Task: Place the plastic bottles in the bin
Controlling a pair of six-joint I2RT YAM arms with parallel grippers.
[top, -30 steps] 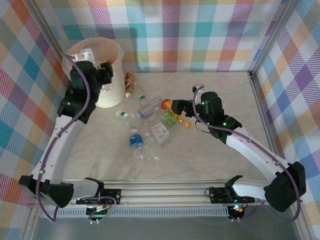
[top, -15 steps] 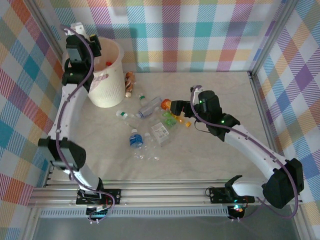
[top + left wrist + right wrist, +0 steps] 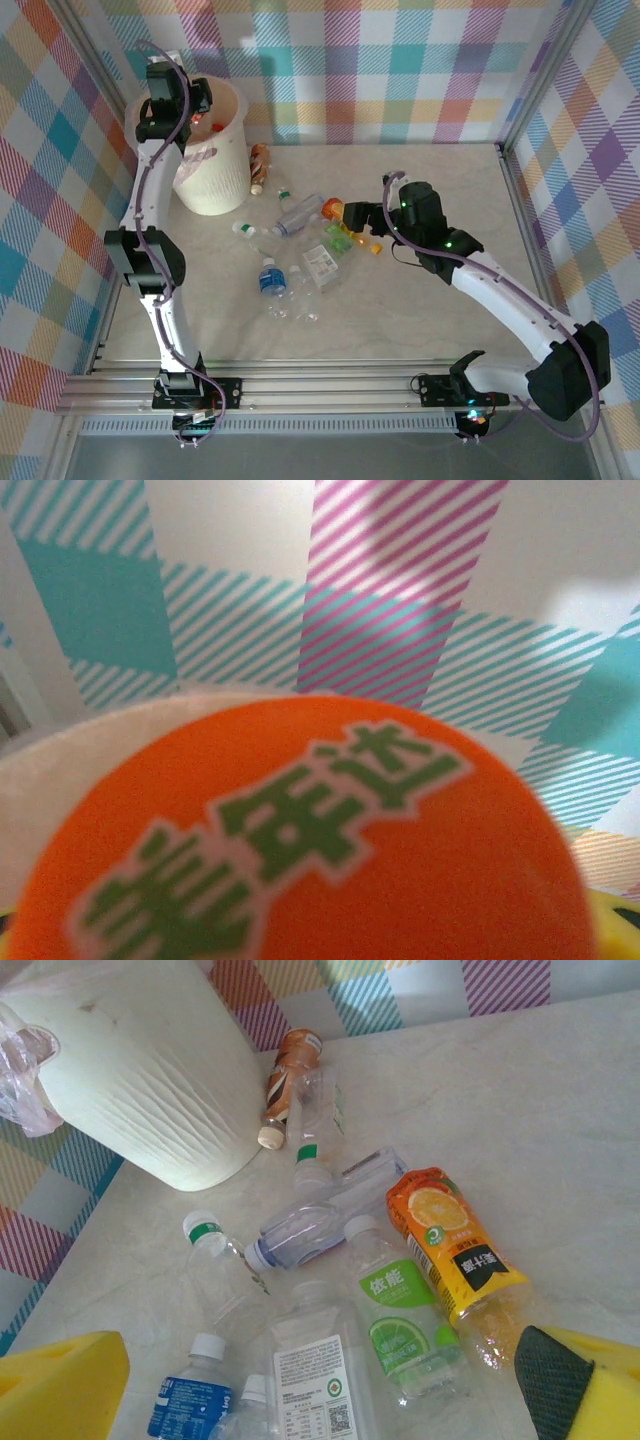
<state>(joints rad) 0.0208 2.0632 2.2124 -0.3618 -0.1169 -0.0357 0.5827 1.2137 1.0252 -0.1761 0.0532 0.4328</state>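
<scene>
Holding an orange-labelled bottle (image 3: 300, 860) clamped in the left gripper (image 3: 195, 102) over the bin (image 3: 215, 185) in the far-left corner, having swung there from beside the bin's wall within the last second; probably needing only a release now. Leaving the other plastic bottles (image 3: 270, 280) scattered mid-table, with the right gripper (image 3: 360, 222) hovering just beside them, fingers spread wide. Working tight against the checked walls (image 3: 400, 60) by the bin; keeping open table (image 3: 450, 190) to the right.
</scene>
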